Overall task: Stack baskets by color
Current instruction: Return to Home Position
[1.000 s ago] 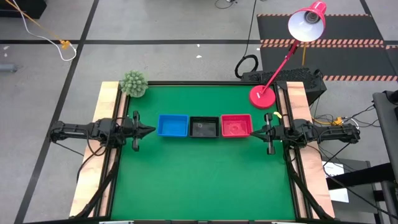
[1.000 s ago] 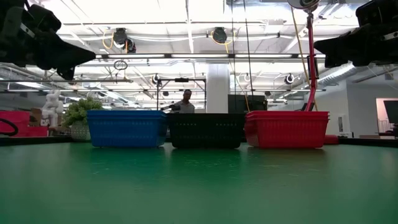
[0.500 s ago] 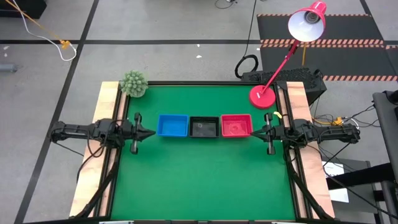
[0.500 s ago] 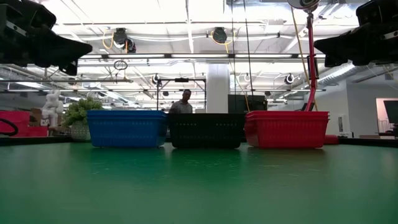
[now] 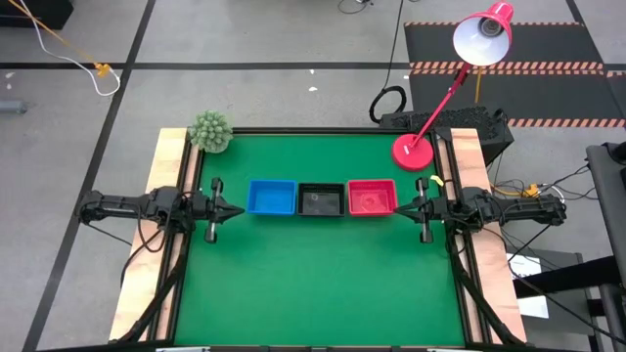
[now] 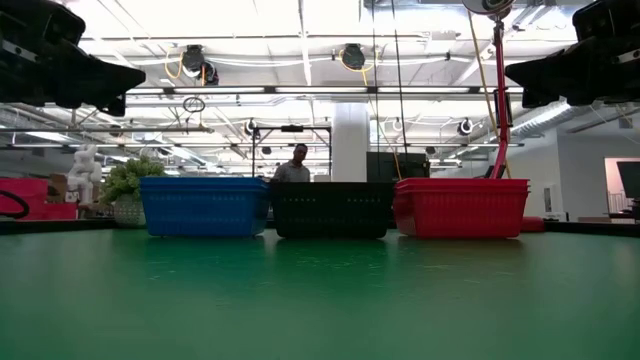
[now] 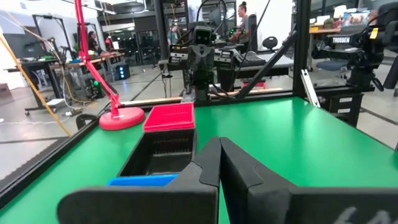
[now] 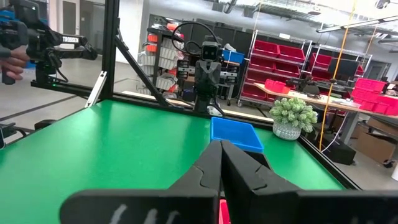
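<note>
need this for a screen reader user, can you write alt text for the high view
A blue basket, a black basket and a red basket sit side by side in a row on a green table. The left gripper and right gripper, both shut, point at the row's ends from opposite edges.

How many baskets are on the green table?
3 show, side by side in a row: blue basket at the left, black basket in the middle, red basket at the right. Others may be nested inside them, hidden.
</note>
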Available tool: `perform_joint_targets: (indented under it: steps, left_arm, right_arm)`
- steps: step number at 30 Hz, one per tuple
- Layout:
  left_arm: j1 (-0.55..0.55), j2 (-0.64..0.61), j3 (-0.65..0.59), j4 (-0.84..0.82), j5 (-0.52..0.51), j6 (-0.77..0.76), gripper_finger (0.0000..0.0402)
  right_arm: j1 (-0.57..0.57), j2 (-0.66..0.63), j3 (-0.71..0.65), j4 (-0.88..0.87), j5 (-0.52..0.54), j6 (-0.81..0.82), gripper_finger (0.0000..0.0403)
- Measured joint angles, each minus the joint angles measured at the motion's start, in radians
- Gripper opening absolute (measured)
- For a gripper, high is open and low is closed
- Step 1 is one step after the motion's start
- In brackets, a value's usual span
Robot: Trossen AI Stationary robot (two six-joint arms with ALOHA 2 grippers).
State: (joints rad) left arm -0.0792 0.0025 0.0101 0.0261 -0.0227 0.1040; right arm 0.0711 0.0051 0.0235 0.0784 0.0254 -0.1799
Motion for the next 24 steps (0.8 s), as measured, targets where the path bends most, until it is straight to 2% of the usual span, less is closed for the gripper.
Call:
perform_joint_targets:
  steps: [10,17,24]
  left_arm:
    - [-0.001,0.003,0.000,0.000,-0.003,-0.007,0.0003]
    - [-0.001,0.003,0.000,0.001,-0.004,-0.030,0.0030]
    - [-0.001,0.003,0.000,0.001,-0.004,-0.030,0.0031]
  right_arm:
    - [0.000,0.000,0.000,0.000,0.000,0.000,0.0000]
    - [0.000,0.000,0.000,0.000,0.000,0.000,0.0000]
    - [0.000,0.000,0.000,0.000,0.000,0.000,0.0000]
